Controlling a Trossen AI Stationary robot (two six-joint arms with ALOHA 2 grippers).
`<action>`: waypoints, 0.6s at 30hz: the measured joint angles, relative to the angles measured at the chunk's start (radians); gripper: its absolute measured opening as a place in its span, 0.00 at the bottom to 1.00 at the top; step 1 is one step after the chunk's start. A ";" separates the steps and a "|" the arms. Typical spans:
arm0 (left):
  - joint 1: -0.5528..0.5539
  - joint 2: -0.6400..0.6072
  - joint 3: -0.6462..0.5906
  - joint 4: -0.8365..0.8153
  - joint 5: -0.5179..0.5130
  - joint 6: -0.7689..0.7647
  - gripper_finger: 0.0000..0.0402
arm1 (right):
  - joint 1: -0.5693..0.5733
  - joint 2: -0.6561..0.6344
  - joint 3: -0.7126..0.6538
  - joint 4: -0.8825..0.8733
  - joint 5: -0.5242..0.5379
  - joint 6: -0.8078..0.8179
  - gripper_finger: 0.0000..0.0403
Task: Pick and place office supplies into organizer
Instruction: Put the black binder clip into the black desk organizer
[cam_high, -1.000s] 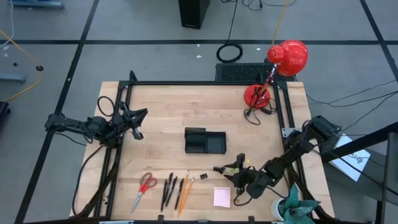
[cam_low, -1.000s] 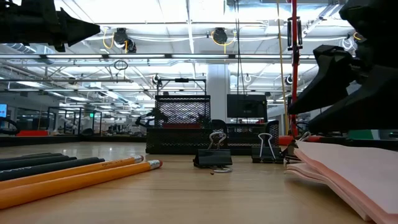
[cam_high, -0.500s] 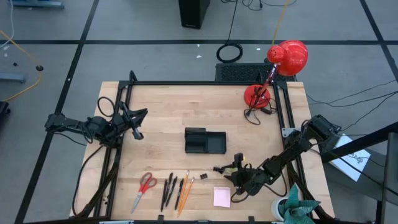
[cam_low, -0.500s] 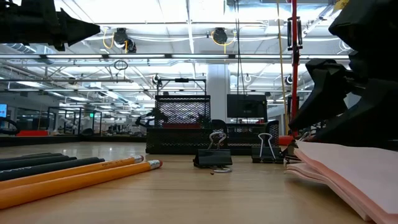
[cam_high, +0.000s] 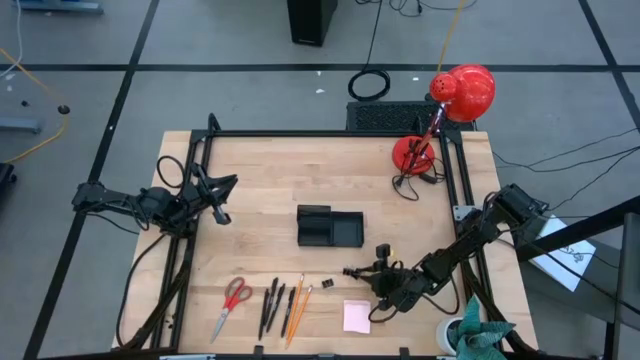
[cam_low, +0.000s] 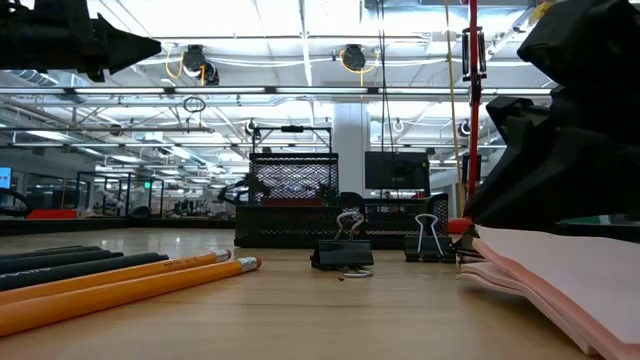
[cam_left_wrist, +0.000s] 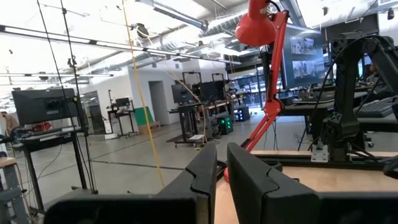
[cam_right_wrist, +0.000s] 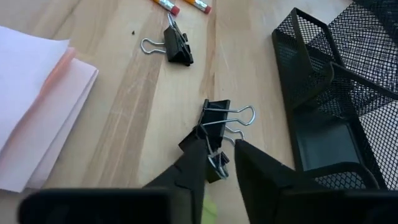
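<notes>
A: Right end effector (cam_right_wrist: 217, 155) has its fingers nearly together around the wire handle of a binder clip (cam_right_wrist: 214, 127), lying on the table (cam_high: 260, 180) just beside the organizer (cam_high: 330, 228). Whether it truly has hold, you cannot tell.

B: Confirm the pinch before you lift; wire loops slip. Then raise straight up.

A: Right arm reaches low, forearm angled toward the table's near edge. Left end effector (cam_left_wrist: 221, 171) waits at the left edge, fingers almost closed, empty.
</notes>
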 joint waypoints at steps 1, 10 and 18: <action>0.000 0.000 0.000 0.000 0.000 0.000 0.12 | 0.000 0.000 0.000 -0.006 -0.003 0.000 0.12; 0.000 0.000 0.000 0.000 0.000 0.000 0.12 | 0.000 0.000 0.000 0.013 -0.022 -0.016 0.02; 0.000 0.000 0.000 0.000 0.000 -0.001 0.12 | -0.011 -0.003 0.001 0.169 -0.016 -0.198 0.01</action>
